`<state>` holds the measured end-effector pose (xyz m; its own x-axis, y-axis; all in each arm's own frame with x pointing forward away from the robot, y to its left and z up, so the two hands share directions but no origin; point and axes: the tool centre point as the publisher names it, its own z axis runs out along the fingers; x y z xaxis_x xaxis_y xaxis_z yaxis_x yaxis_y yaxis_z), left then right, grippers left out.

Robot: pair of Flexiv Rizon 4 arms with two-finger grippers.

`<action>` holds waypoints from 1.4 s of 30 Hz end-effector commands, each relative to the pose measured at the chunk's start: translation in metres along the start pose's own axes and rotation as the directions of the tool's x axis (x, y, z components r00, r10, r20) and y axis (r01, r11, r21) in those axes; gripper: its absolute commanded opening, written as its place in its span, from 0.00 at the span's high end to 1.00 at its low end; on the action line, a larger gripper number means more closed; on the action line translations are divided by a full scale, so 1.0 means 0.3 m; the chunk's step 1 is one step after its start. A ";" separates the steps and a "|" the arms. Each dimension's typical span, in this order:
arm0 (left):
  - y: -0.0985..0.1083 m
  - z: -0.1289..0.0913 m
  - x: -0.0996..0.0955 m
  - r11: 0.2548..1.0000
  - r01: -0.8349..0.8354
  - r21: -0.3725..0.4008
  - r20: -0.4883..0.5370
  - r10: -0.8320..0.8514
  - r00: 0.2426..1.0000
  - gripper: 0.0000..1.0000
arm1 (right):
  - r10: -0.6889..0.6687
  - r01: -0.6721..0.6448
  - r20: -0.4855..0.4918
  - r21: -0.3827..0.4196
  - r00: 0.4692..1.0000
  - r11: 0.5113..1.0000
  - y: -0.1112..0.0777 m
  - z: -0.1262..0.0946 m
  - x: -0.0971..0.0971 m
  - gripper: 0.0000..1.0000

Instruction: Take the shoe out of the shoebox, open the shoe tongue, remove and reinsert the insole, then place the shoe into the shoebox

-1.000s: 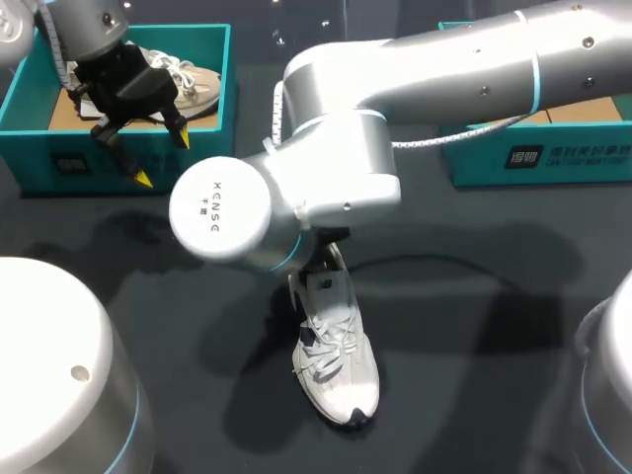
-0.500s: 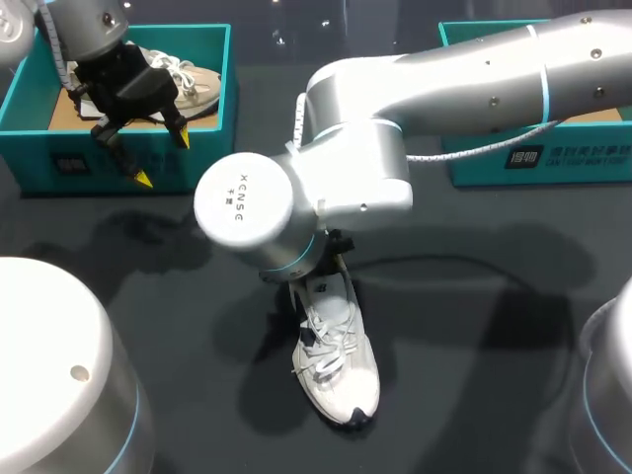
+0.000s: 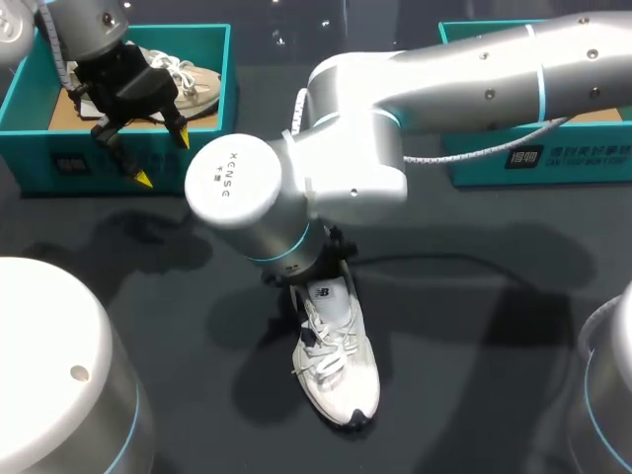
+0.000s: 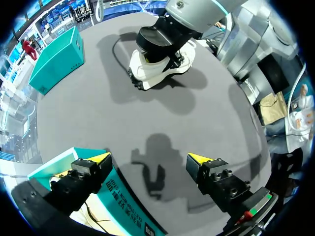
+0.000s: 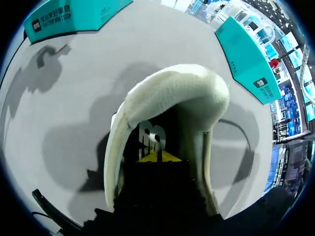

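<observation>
The white shoe [image 3: 336,365] stands on the bench [image 3: 474,375], lower middle of the head view. The right tool [image 5: 157,160] is in its heel opening, closed. The left tool [image 3: 163,158], spread, hangs above the shoebox [image 3: 39,148] front wall, upper left.

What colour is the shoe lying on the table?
The shoe is white with a dark toe tip, clearest in the head view.

We see bright overhead light casting soft, overlapping shadows on the dark table [image 3: 474,375] around the white shoe [image 3: 336,365], darkest just beside it, with mild glare on our right arm [image 3: 346,168] above the shoe.
</observation>
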<state>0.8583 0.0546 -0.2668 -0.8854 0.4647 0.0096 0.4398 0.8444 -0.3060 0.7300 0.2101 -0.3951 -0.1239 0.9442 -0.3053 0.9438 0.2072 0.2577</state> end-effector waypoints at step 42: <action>0.000 -0.001 -0.001 1.000 -0.001 -0.002 -0.002 0.001 1.000 0.00 | 0.003 -0.003 -0.121 0.002 0.993 1.000 0.004 0.056 0.023 1.00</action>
<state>0.8583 0.0546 -0.2668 -0.8854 0.4647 0.0096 0.4398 0.8443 -0.3061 0.7441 0.2220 -0.4036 -0.1545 0.9682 -0.1966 0.9426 0.2040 0.2643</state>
